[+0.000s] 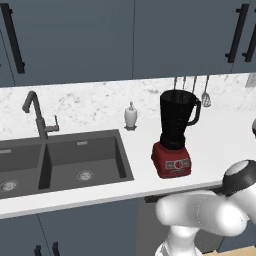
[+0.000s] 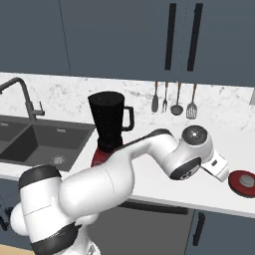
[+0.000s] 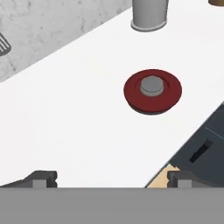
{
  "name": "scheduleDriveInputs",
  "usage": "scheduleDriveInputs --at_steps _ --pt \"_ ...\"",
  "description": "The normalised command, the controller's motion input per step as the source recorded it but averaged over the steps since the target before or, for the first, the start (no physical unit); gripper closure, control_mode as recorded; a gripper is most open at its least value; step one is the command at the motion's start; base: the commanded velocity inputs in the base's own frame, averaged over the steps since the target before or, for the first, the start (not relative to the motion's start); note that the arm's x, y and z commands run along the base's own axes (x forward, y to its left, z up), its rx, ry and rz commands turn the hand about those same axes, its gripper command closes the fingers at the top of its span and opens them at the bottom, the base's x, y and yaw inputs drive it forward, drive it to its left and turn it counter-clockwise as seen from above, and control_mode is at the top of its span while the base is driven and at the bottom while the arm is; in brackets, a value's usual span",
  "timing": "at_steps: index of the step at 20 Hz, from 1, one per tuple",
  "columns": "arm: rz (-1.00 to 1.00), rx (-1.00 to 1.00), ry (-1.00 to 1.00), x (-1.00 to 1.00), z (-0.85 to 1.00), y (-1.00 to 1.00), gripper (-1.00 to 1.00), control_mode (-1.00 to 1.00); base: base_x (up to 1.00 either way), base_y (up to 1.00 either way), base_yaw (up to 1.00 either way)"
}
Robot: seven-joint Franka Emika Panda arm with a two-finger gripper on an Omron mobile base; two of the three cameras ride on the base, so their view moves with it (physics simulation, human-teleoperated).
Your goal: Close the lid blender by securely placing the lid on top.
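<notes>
The gripper hangs with jaws spread wide and empty; the lid lies flat on the counter ahead, untouched, bearing no lettering.

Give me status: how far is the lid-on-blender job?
Done: nothing placed; the blender jar stands open-topped. In hand: nothing; the gripper is open, looking along the counter at the lid, which lies flat near the front edge. Left: grasp the lid, carry it over, seat it on the jar.

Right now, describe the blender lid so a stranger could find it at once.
Start at the white counter and go right of the blender, near the front edge. The lid lies flat there: a red disc with a grey centre cap, unlike the grey cylinder behind it.
</notes>
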Motion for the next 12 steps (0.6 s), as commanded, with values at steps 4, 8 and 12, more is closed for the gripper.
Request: scheduleDriveInputs --at_steps 4,8,12 --pt "0.0 0.04 0.08 0.2 -0.08 -0.26 -1.0 -1.0 0.0 0.0 0.0" --pt "0.0 0.04 0.09 0.17 -0.16 -0.31 -1.0 -1.0 0.0 0.0 0.0" --pt "0.0 0.04 0.08 0.09 -0.17 -0.35 -1.0 -1.0 0.0 0.0 0.0"
